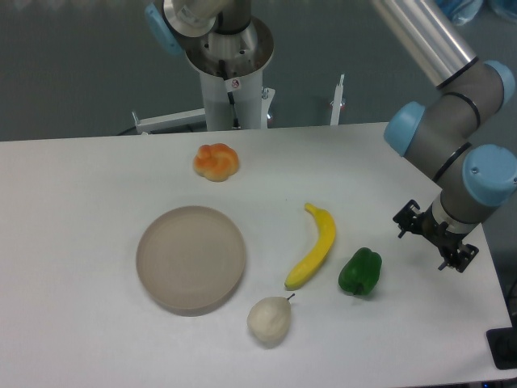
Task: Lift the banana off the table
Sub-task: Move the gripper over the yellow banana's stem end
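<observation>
The banana (313,247) lies on the white table (97,178), right of centre, with its stem end pointing to the back and its curve bulging right. My gripper (435,236) shows only as a black fitting under the blue-capped wrist at the right edge of the table. It hovers well to the right of the banana, past the green pepper (360,272). It holds nothing that I can see, and its fingers are not clear enough to tell their state.
A round grey-beige plate (191,258) sits left of the banana. A whitish pear (269,319) lies near the banana's front tip. An orange bun (216,162) is at the back. The arm's base column (233,81) rises behind the table.
</observation>
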Available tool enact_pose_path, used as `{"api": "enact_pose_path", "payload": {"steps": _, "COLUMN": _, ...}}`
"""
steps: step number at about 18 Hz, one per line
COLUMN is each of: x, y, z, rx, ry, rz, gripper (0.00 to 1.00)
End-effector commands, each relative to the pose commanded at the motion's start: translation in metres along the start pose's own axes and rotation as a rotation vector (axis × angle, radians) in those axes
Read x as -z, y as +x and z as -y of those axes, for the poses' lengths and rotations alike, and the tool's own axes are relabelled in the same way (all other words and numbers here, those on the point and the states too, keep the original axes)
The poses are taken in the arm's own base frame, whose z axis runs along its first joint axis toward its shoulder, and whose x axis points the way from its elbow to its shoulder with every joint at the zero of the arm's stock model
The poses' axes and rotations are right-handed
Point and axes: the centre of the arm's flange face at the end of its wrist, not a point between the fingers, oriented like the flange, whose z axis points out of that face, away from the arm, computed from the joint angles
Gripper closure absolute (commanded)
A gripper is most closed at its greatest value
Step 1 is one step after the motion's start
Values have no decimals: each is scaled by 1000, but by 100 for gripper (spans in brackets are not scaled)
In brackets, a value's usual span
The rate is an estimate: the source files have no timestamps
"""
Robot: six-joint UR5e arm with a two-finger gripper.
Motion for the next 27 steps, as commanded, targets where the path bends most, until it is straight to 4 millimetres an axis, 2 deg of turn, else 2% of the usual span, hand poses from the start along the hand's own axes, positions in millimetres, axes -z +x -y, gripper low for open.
{"api": "enact_pose_path", "payload": {"steps": 4, "x": 3, "y": 2, "z": 0, "rx": -3, "ry": 0, "rz": -2, "gripper": 0}}
{"api": "enact_pose_path", "payload": {"steps": 8, "x": 4, "y": 14, "z": -1, "rx": 15, "ry": -6, "rz": -16, "gripper": 0}}
{"api": "enact_pose_path", "payload": {"steps": 16, "x": 2, "y": 96, "z": -2, "rx": 222, "ry": -6, "rz": -96, "gripper": 0}}
{"api": "enact_pose_path", "payload": {"steps": 18, "x": -4, "y": 120, "z": 12, "rx": 251, "ry": -16, "rz": -122, "gripper": 0}}
{"api": "enact_pose_path", "payload": {"steps": 20, "x": -9, "y": 132, "z": 15, "rx": 335, "ry": -23, "rz": -123, "gripper": 0}}
{"api": "enact_pose_path", "payload": {"steps": 23, "x": -27, "y": 152, "z": 36, "rx": 466, "ry": -22, "rz": -73, "gripper": 0}}
{"api": "enact_pose_path", "payload": {"steps": 27, "x": -41, "y": 165, "z": 43, "rx": 523, "ry": -31, "rz": -84, "gripper": 0}}
